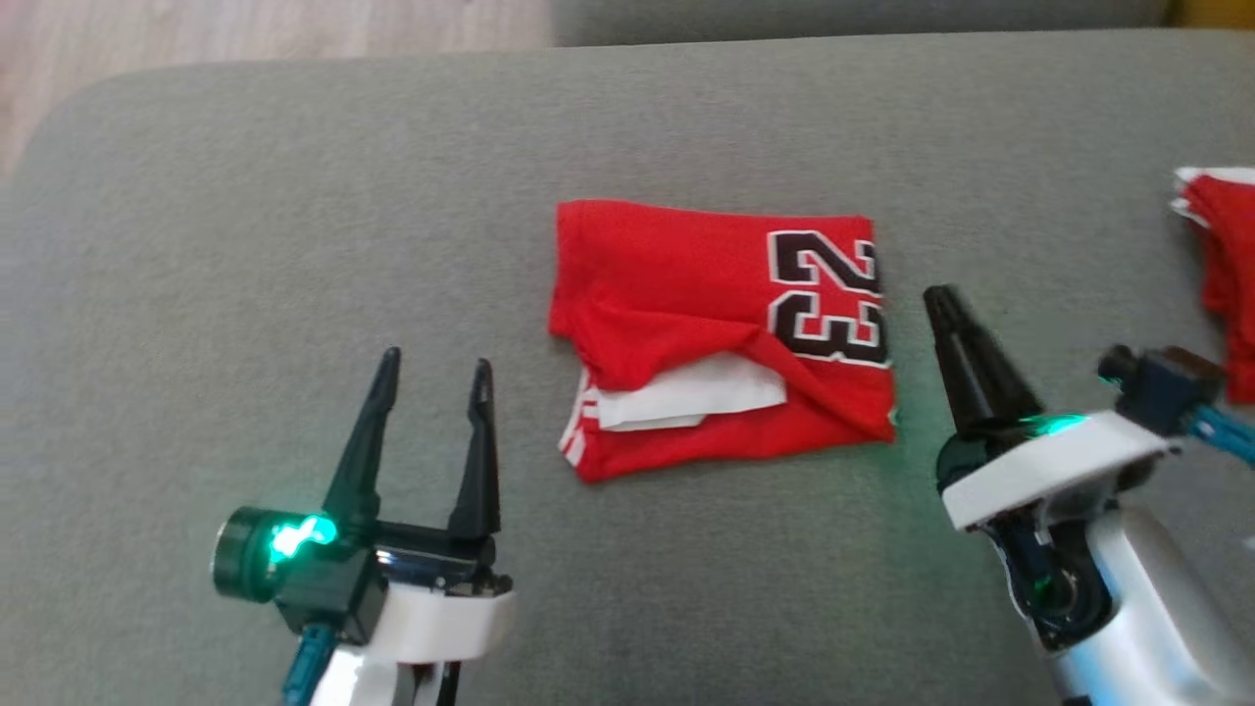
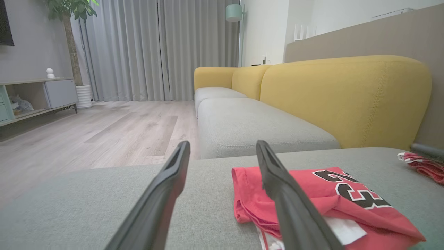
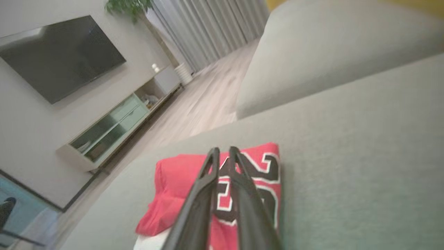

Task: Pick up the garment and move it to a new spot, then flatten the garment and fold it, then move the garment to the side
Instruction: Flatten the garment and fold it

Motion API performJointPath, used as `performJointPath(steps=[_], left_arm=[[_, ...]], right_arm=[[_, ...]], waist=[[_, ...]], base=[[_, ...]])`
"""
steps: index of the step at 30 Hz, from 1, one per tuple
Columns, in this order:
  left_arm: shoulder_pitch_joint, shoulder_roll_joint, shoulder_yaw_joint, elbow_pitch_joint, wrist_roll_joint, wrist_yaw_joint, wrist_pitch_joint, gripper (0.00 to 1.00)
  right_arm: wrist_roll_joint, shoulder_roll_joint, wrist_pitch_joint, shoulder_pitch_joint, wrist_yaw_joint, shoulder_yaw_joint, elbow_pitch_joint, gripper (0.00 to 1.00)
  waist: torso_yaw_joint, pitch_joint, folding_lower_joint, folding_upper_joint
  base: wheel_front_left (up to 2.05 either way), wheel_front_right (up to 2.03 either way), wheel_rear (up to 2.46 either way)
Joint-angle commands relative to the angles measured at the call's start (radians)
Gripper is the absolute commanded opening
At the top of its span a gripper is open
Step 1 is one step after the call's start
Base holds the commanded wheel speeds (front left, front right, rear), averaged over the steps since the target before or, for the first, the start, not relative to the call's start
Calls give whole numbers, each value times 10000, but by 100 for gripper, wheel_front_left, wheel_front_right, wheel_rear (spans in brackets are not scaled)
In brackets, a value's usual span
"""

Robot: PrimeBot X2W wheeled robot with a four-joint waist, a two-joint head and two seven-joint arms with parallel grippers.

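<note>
The jersey [image 1: 686, 294] lies folded, number 23 up, with the cushion [image 1: 294, 196] under it; we judge that only the move aside remains.

Risk 1: the fold is loose at the jersey's near edge, where a white layer shows. A pinch on 1 layer there would pull the fold open.

Risk 2: a second red garment [image 1: 1226, 265] lies well right of the jersey. A long push that way could run the 2 together.

The left gripper [image 1: 436, 365], near-left of the jersey, stands wide open and holds nothing. The right gripper [image 1: 943, 297], just right of the jersey, has its 2 fingers almost together with nothing between them; we cannot tell whether it touches the fabric.
</note>
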Motion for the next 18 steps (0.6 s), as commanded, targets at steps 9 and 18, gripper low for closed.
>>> performJointPath(steps=[9,18], left_arm=[[-158,-34,-150,-104,-117,-141,-51,100],[-410,-43,-669,70,-642,-34,-51,100]], right_arm=[[3354,-1588,3677,-1921,-7,1373,579,0],[4395,-2257,5361,-2522,-7,2078,1808,0]], waist=[[1282,475,1,0],[1962,868,1,0]], base=[[0,0,0],[0,0,0]])
